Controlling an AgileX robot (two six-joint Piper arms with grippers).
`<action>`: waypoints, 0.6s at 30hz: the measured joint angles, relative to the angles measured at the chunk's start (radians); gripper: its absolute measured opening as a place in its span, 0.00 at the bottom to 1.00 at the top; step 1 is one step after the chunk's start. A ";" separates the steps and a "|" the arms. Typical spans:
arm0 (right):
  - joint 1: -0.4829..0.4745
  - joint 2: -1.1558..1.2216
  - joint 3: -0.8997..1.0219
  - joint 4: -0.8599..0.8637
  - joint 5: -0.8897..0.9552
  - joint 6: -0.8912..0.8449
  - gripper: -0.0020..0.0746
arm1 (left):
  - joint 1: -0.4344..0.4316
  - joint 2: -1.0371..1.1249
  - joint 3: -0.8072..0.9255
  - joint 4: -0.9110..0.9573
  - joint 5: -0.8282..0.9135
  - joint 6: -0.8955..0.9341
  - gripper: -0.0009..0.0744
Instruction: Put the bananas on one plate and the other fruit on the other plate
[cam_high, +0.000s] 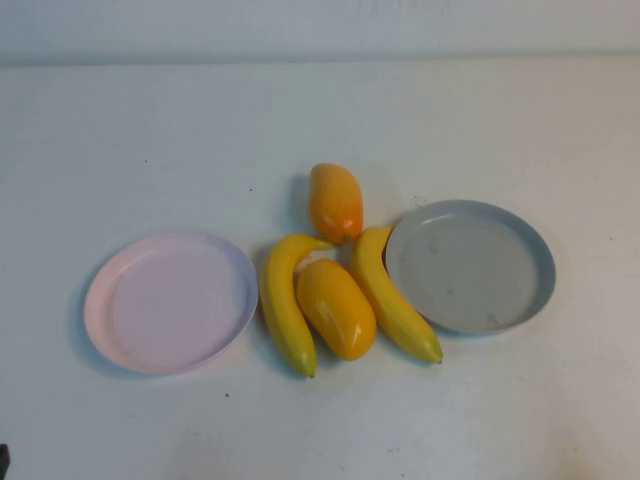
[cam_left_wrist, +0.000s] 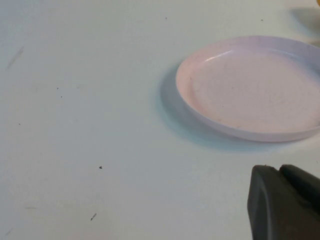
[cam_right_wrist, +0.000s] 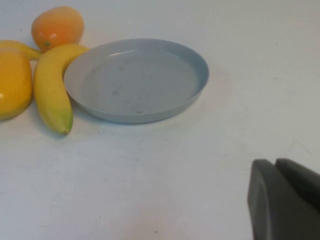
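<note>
White tabletop (cam_high: 320, 130), light wall strip along the far edge. Pink plate (cam_high: 170, 303) sits on the robot's left, nothing on it. Grey-blue plate (cam_high: 471, 265) on the right, also bare. All fruit is bunched between the two plates. Left banana (cam_high: 284, 305) lies just beside the pink plate's rim, stem end curving toward the centre. Right banana (cam_high: 391, 296) hugs the grey-blue plate's edge, touching it or nearly so. Near mango (cam_high: 336, 308) lies wedged between the two bananas, touching both as far as I can tell. Far mango (cam_high: 335, 201) sits behind the cluster, close to the bananas' stem ends.

Left gripper (cam_left_wrist: 285, 205): only a dark corner of it shows in the left wrist view, near the pink plate, above bare table; fingers shut, holding nothing. Right gripper (cam_right_wrist: 285, 200): same story, near the grey-blue plate, over bare table, shut and holding nothing.
</note>
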 joint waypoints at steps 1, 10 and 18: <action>0.000 0.000 0.000 0.000 0.000 0.000 0.00 | 0.000 0.000 0.000 0.000 0.000 0.000 0.01; 0.000 0.000 0.000 0.000 0.000 0.000 0.00 | 0.000 0.000 0.000 -0.015 -0.023 0.000 0.01; 0.000 0.000 0.000 0.000 0.000 0.000 0.00 | 0.000 0.000 0.000 -0.144 -0.036 -0.070 0.01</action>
